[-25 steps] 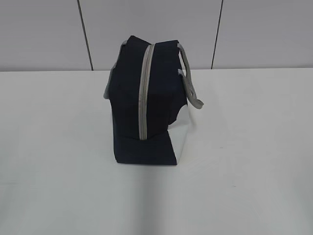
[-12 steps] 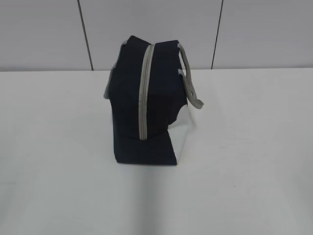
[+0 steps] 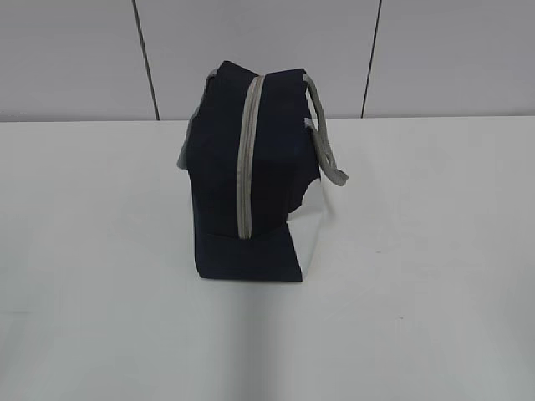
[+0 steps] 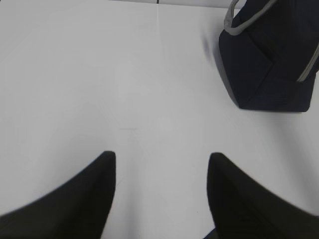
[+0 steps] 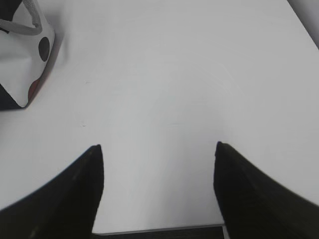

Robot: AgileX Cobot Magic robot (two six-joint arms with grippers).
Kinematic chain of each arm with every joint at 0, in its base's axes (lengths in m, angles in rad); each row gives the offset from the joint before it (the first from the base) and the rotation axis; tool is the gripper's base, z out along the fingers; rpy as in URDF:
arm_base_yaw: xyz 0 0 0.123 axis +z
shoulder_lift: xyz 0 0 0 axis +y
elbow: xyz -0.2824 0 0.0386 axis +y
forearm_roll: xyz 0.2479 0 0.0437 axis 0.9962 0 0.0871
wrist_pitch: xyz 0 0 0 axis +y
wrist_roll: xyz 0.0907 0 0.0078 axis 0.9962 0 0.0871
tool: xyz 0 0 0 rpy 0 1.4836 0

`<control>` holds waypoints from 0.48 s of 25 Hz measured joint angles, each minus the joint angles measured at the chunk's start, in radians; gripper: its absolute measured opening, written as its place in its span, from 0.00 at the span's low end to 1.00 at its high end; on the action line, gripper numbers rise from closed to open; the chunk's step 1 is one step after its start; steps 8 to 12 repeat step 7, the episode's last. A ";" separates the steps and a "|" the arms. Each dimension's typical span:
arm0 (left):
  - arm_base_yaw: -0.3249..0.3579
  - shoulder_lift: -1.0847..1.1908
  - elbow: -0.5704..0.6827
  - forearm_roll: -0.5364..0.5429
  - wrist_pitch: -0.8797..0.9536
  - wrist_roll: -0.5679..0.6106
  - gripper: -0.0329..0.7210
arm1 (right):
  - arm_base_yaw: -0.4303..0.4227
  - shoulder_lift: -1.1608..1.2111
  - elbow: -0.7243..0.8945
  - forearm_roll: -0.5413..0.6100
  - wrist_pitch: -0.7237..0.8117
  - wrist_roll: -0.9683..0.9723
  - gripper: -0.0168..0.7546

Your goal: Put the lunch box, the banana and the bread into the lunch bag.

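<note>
The dark navy lunch bag [image 3: 247, 180] stands upright at the middle back of the white table, its grey zipper [image 3: 246, 159] shut along the top and down the near face. A grey strap handle [image 3: 328, 150] hangs to its right. The bag also shows at the top right of the left wrist view [image 4: 271, 59], and its white end panel at the top left of the right wrist view [image 5: 20, 59]. My left gripper [image 4: 162, 159] is open and empty above bare table. My right gripper [image 5: 157, 149] is open and empty near the table's front edge. The lunch box, banana and bread are out of view.
The white table [image 3: 418, 292] runs wide on both sides of the bag. A grey panelled wall [image 3: 451, 58] stands behind it. The table's front edge [image 5: 159, 230] shows just below my right gripper.
</note>
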 joint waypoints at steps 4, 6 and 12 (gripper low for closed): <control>0.000 0.000 0.000 0.000 0.000 0.000 0.59 | 0.000 0.000 0.000 0.000 0.000 0.000 0.68; 0.000 0.000 0.000 0.000 0.000 0.000 0.59 | 0.000 0.000 0.000 0.000 0.000 0.000 0.68; 0.000 0.000 0.000 0.000 0.000 0.000 0.59 | 0.000 0.000 0.000 0.000 0.000 0.000 0.68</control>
